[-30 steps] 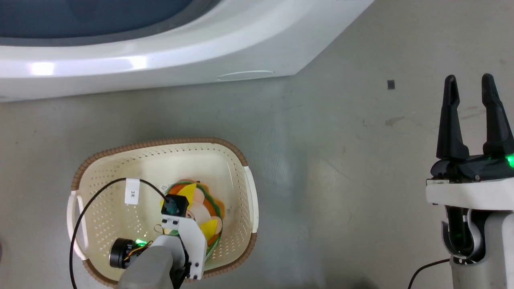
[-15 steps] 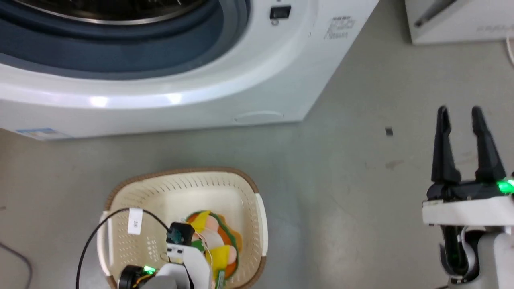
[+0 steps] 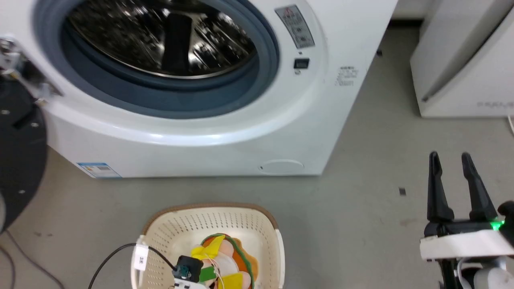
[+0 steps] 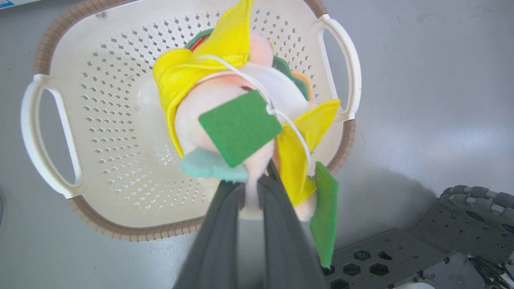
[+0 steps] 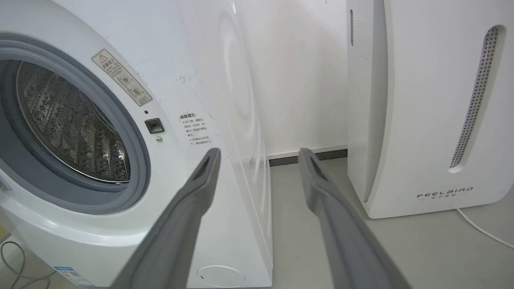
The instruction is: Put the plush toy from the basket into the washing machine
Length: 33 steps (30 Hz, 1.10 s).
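The plush toy, yellow, pink-beige and green with a green tag on a white string, hangs above the basket, and my left gripper is shut on its lower end. In the head view the toy shows over the cream basket at the bottom edge. The washing machine stands behind it, door open and steel drum exposed. At the lower right my right gripper is open and holds nothing. It points past the washing machine's right side.
The black-framed round door hangs open at the machine's left. A white FEELBIRD appliance stands to the right, with a cable on the floor beside it. My dark base plate lies near the basket. Grey floor lies between basket and machine.
The head camera has tilted up, so the basket slid toward the bottom edge and the open drum came into view. The left gripper stays over the basket with the toy.
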Tool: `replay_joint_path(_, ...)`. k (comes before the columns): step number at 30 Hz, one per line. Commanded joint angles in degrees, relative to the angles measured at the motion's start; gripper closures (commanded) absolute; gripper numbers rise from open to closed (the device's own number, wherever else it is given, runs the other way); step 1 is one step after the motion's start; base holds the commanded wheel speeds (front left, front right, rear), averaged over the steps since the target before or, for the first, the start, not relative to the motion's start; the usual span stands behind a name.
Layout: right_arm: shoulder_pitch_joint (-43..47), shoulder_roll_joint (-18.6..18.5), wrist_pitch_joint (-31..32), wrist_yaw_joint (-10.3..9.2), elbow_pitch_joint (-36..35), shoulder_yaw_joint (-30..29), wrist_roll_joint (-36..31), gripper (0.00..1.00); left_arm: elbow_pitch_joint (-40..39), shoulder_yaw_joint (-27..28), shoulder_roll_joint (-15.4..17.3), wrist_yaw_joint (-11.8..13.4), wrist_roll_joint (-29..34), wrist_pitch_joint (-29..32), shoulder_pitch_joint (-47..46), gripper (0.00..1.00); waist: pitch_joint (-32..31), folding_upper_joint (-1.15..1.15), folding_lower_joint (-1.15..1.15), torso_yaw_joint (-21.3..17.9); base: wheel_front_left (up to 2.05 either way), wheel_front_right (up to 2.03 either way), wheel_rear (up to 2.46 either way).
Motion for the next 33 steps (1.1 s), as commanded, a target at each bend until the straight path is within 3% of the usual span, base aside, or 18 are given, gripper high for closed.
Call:
replay_joint_path(1,1.60,-0.03,-0.25,-0.04,0.37,-0.34,-0.49,0.00,-0.35,-0.25,-0.01,-0.24,-0.15,-1.57,0.96,1.00,-3.18,0.00,0.01,1.96,0.00,0.00,0.00)
replay_joint_path(7,3.95,-0.03,-0.25,-0.04,0.67,-0.76,-0.55,0.00,-2.86,-0.28,-0.10,-0.36,-0.44,-4.23,2.27,1.00,-6.36,0.00,0.01,3.66,0.00,0.00,0.00)
replay_joint_path(13,5.39,-0.03,-0.25,-0.04,0.61,-0.84,-0.54,0.00,-11.45,2.08,0.91,2.02,0.48,-4.66,3.00,1.00,-8.17,0.00,0.01,5.14,0.00,0.00,0.00)
replay_joint_path(24,5.92,-0.03,-0.25,-0.04,0.32,-0.86,-0.41,0.00,-31.73,10.93,4.03,7.15,6.35,-4.69,6.98,1.00,-9.13,0.00,0.01,6.08,0.00,0.00,0.00)
replay_joint_path(33,5.01,-0.03,-0.25,-0.04,-0.03,-0.65,-0.24,0.00,-44.91,20.95,3.40,9.41,12.61,-4.69,8.07,1.00,-8.06,0.00,0.01,4.76,0.00,0.00,0.00)
